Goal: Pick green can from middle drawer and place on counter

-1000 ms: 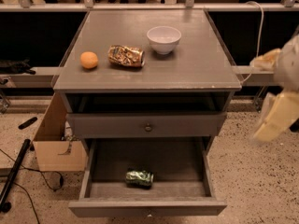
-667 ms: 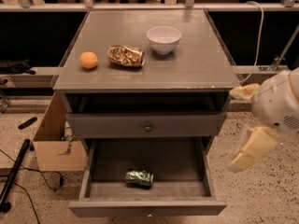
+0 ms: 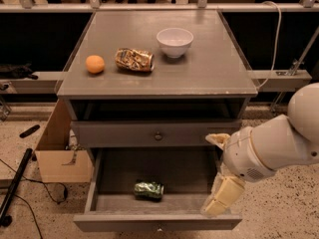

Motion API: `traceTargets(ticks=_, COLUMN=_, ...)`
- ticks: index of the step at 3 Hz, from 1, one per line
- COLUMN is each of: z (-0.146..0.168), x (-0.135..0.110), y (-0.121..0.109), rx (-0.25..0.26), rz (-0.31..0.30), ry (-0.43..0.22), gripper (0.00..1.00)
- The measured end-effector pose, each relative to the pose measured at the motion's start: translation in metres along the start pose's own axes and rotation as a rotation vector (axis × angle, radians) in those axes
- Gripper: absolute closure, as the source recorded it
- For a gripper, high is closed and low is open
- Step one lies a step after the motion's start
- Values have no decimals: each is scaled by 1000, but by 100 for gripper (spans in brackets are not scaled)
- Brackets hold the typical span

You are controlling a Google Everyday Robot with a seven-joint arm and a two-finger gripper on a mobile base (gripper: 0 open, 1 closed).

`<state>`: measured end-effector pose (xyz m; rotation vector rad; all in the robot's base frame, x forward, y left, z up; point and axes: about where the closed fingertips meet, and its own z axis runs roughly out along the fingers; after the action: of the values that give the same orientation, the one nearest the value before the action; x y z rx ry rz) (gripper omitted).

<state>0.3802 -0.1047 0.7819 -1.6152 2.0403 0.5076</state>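
Observation:
The green can [image 3: 148, 189] lies on its side on the floor of the open middle drawer [image 3: 114, 176], near the front and a little left of centre. The counter [image 3: 209, 68] is the cabinet's flat grey top above it. My gripper [image 3: 219, 169] hangs over the drawer's right side, to the right of the can and apart from it. Its two cream fingers [image 3: 223, 196] are spread apart and hold nothing. The white arm reaches in from the right edge.
On the counter sit an orange [image 3: 94, 63], a crushed gold-brown can [image 3: 133, 59] and a white bowl [image 3: 175, 42]. A shut drawer front with a dark knob [image 3: 158, 136] is above the open drawer. A cardboard box [image 3: 60, 156] and a black pole [image 3: 15, 185] stand at the left.
My arm and gripper have moved left and down from the right edge to the open drawer's right side. The can and the counter items have not moved.

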Motion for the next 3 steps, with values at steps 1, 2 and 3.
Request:
traceTargets(ticks=1, z=0, x=0, y=0, rx=0, rz=0, ry=0, gripper=0)
traceTargets(ticks=2, z=13, x=9, y=-3, rx=-2, rz=33, ry=9, gripper=0)
traceTargets(ticks=3, z=36, x=35, y=-13, rx=13, rz=106, ry=18, gripper=0)
